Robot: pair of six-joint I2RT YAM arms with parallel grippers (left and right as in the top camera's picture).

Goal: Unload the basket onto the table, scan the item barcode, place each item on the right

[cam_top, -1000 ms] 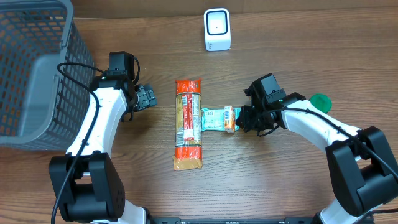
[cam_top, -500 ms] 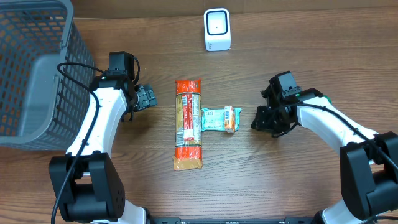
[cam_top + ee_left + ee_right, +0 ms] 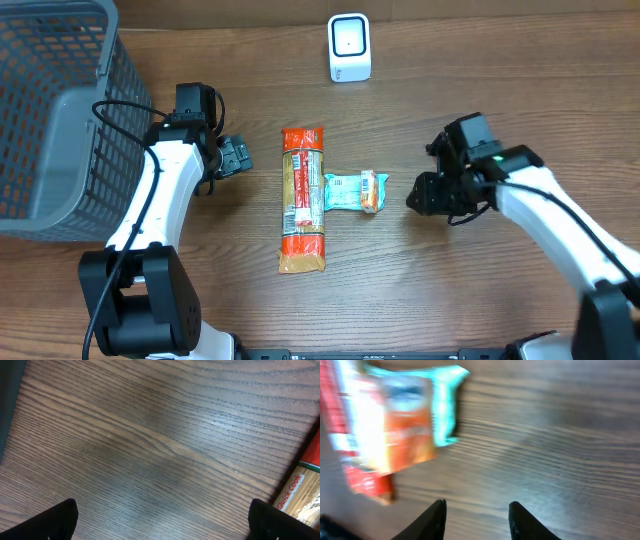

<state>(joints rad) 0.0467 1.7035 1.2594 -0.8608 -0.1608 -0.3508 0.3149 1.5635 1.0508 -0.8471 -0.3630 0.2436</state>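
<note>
**Near zone.** The pasta packet lies flat on the wooden worktop, with its long axis running from near to far. Its near end is tan and its far end is orange-red. In the left wrist view, one printed corner of the packet shows at the right edge.

**Middle zone.** The snack bar, in a teal wrapper with a small orange box on top, lies crosswise on the worktop. Its left end touches the right side of the pasta packet at about the packet's mid-length. Its teal right end points toward the right gripper, which is near the bar but apart from it, with bare wood between the two. In the right wrist view the right gripper has its jaws apart. Only worktop shows between them and they grasp nothing. The snack bar appears blurred ahead of them and to the left.

The left gripper sits to the left of the pasta packet, level with the packet's far end and apart from it. In the left wrist view the left gripper has its jaws spread wide, one fingertip in each lower corner of the view, with bare wood between them. It grasps nothing.

**Far zone.** A grey mesh basket stands at the far left corner. The part of its interior that is visible shows its own grey floor and mesh walls. The white scanner stands upright at the far edge, beyond the pasta packet and the snack bar and well apart from both.
</note>
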